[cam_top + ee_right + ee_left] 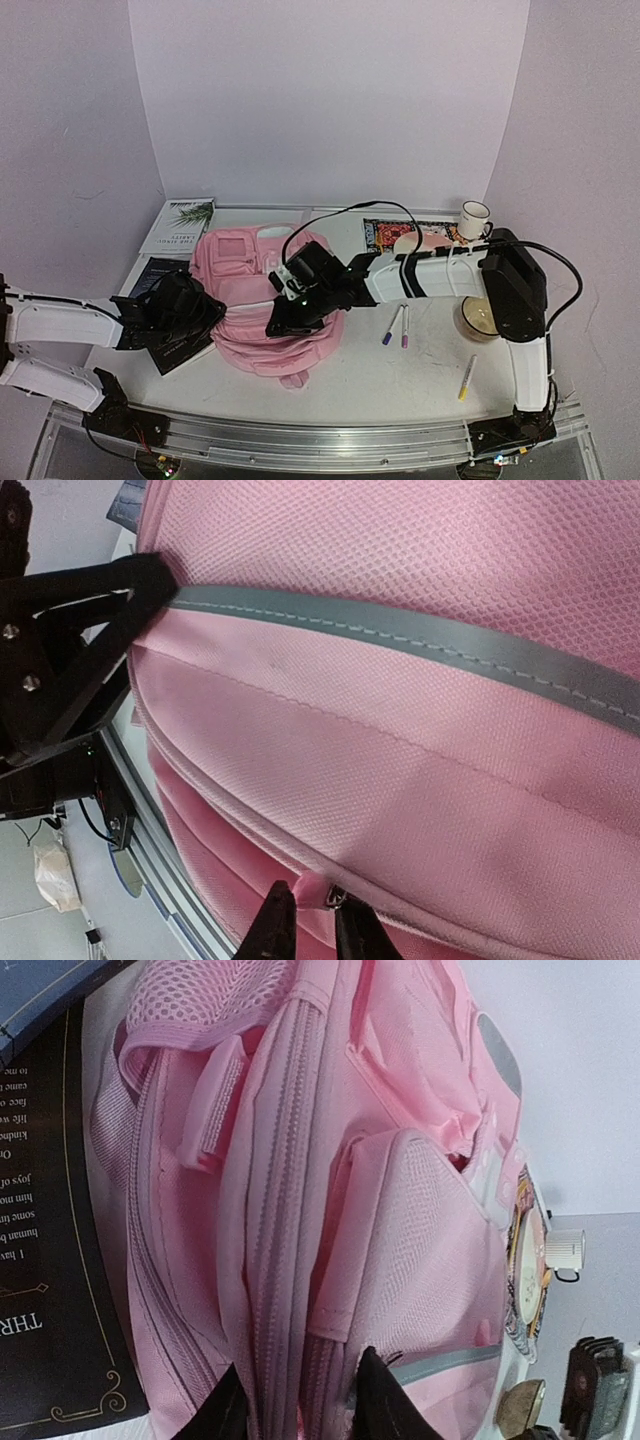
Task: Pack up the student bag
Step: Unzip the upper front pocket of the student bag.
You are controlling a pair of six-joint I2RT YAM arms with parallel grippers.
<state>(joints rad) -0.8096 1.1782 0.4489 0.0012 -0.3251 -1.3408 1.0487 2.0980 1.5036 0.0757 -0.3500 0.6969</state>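
The student bag (262,290) is a pink backpack lying at the table's centre-left; it fills the left wrist view (400,1220) and the right wrist view (420,680). My left gripper (212,312) is at the bag's left side, its fingers (385,1405) either side of a fold of the zip band, gripping it (300,1415). My right gripper (287,318) is on the bag's near middle, shut (312,912) on a small pink zip pull (320,890) on the zip seam. A grey strip (420,635) crosses the bag.
A white book (180,225) and a dark book (158,275) lie at the back left; another dark book (182,350) lies under my left arm. A mug (475,218), a patterned flat item (395,235), two markers (392,325), a yellow pen (467,377) and a round bowl (478,318) are on the right.
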